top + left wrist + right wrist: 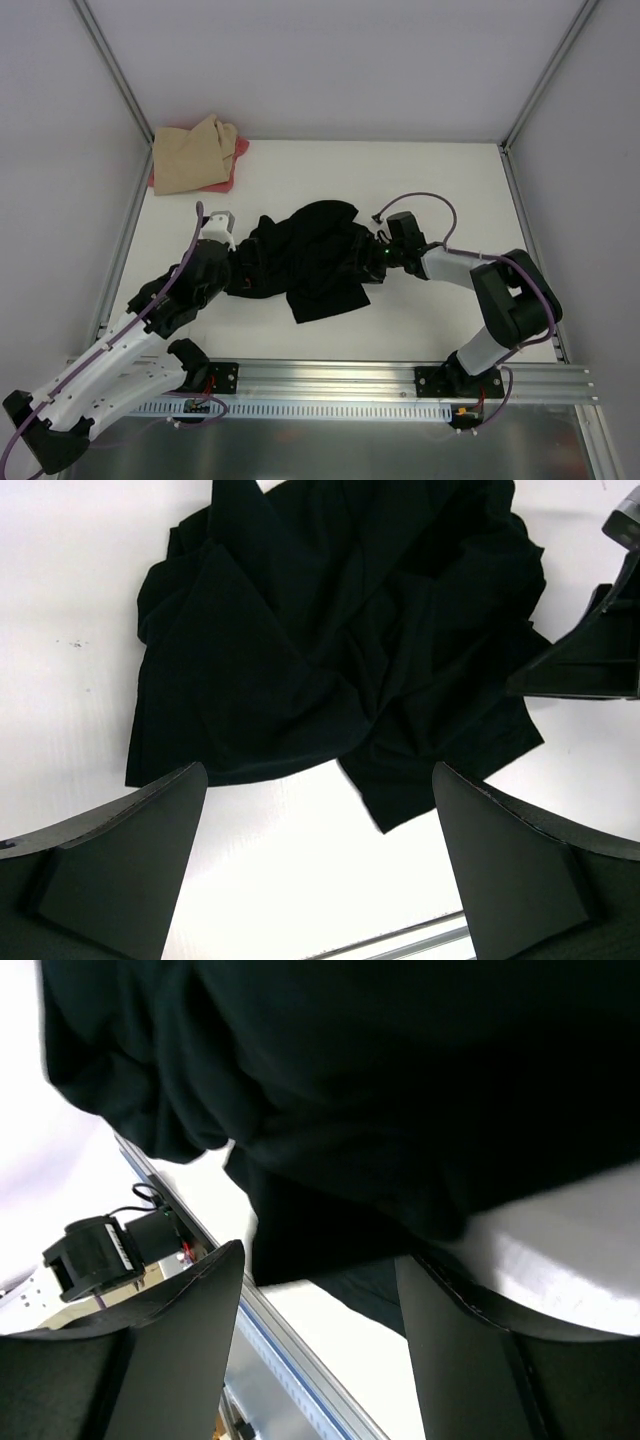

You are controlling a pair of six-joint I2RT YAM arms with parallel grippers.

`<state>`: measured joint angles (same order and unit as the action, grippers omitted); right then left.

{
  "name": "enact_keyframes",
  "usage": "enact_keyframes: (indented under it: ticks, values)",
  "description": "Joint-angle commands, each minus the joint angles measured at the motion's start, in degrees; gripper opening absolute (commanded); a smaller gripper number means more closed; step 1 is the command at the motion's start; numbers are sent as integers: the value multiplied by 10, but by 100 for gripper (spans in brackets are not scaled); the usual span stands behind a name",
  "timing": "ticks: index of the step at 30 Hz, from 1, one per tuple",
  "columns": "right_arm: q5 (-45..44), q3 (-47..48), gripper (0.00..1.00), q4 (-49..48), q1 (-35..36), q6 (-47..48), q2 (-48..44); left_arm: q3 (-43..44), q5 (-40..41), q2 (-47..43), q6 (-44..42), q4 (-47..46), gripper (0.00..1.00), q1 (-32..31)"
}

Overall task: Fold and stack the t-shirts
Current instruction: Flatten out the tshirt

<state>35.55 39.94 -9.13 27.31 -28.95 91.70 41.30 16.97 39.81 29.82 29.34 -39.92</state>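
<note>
Looking down from the top, the black t-shirt (pixel 310 262) lies in a crumpled heap in the middle of the counter (pixel 430 190), a bit closer to the near edge than the far edge. Its long way runs left to right, along the near edge. One flap pokes out toward the near edge, and a round bump pokes toward the far edge. It is too bunched up to tell where the neck or the bottom is.

Only the top view shows the other two shirts. The tan t-shirt (pixel 190 155) sits in the far left corner, on top of the pink-red t-shirt (pixel 238 158), which peeks out from under it. Both are well apart from the black one.

The top view shows an arm at each end of the black heap, but not how the jaws stand. The wrist views show that. In the left wrist view the two fingers (pixel 130 870) of the left jaws are wide apart. Bare white counter is between them, and the shirt is just past their tips. In the right wrist view the right jaws are apart too. Black cloth fills the top, and its edge hangs down between the fingers, not pinched. This view also shows the metal rail (pixel 290 1360) at the near edge.
</note>
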Motion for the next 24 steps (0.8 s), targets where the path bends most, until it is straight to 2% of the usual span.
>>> enact_keyframes:
  ticks: [1, 2, 4, 5, 6, 11, 15, 18, 22, 24]
  values:
    - [-9, 38, 66, -22, 5, -3, 1, -7, -6, -14, -8, -9, 99, -2]
    - [-18, 43, 66, -15, 6, 1, -4, -8, -7, -16, -9, -9, 99, -2]
    - [-24, 64, 42, 15, 6, 20, -5, -11, -7, -17, -10, -11, 99, -1]
    - [-29, 72, 25, 27, 6, 27, -4, -13, -7, -16, -11, -13, 99, -1]
    - [-31, 80, 1, 38, 6, 33, 0, -14, -9, -16, -12, -14, 99, -1]
    - [-59, 95, 1, 90, 6, 63, -31, -21, -8, -11, -13, -22, 99, -2]
    - [-106, 93, 1, 171, 5, 87, -126, -41, 44, 24, 3, -46, 99, -1]
    - [-120, 94, 0, 200, 2, 99, -167, -37, 81, 102, 1, -74, 99, -1]
    - [-118, 84, 1, 215, 0, 101, -191, 7, 126, 257, -13, -84, 99, 0]
    - [-115, 77, 1, 210, -1, 98, -198, 28, 140, 295, -24, -99, 99, 1]
